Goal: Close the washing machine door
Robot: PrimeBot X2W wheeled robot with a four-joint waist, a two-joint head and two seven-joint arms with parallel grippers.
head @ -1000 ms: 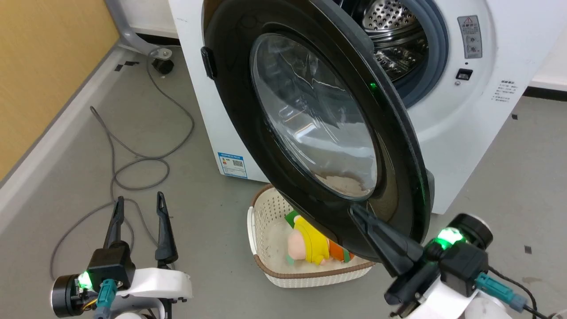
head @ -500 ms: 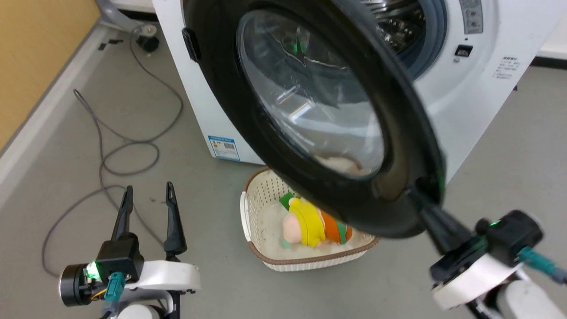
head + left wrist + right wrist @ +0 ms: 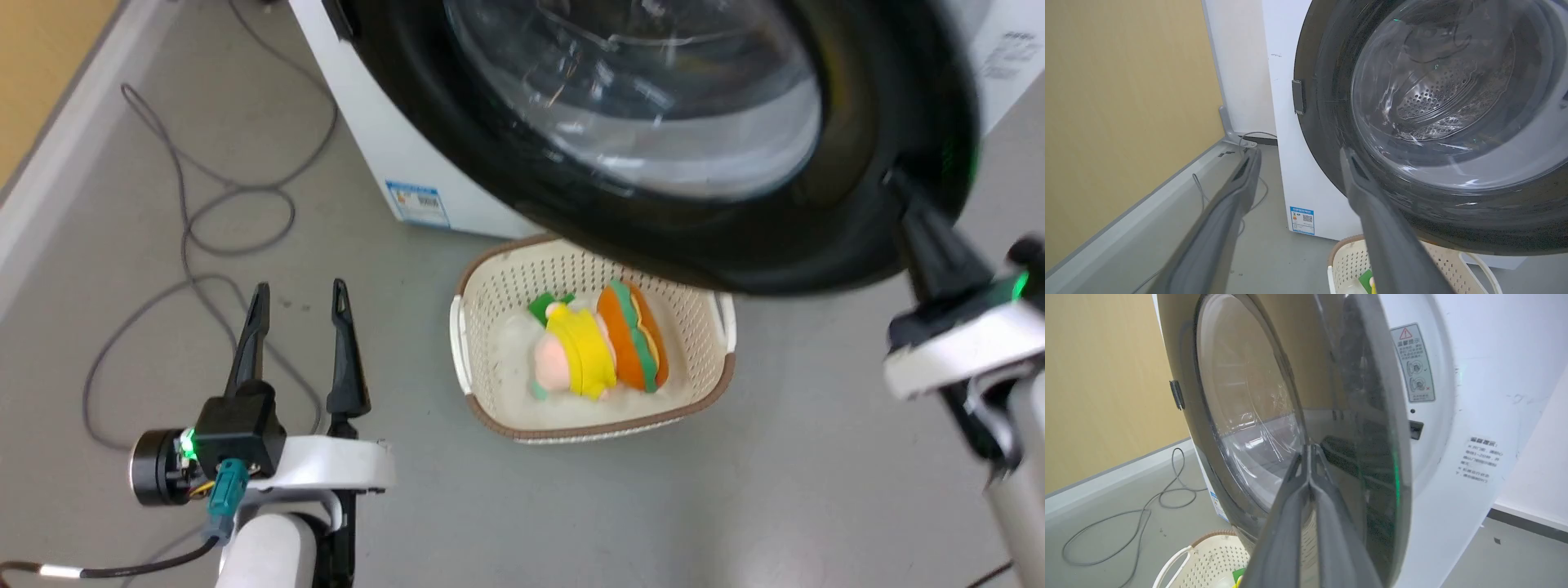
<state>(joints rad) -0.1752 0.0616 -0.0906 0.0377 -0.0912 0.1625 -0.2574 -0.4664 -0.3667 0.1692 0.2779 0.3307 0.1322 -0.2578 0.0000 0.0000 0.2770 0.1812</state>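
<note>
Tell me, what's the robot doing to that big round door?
It's closing the washing machine door. The right gripper, fingers shut together, presses on the black door near its free edge; the door is not yet shut against the white washing machine. The left gripper hangs open over the floor, holding nothing. A basket with a toy sits below the door.

On the washing machine door (image 3: 506, 171) rim, tips of the tight-together right jaws; beneath, a cream basket (image 3: 600, 430).
</note>
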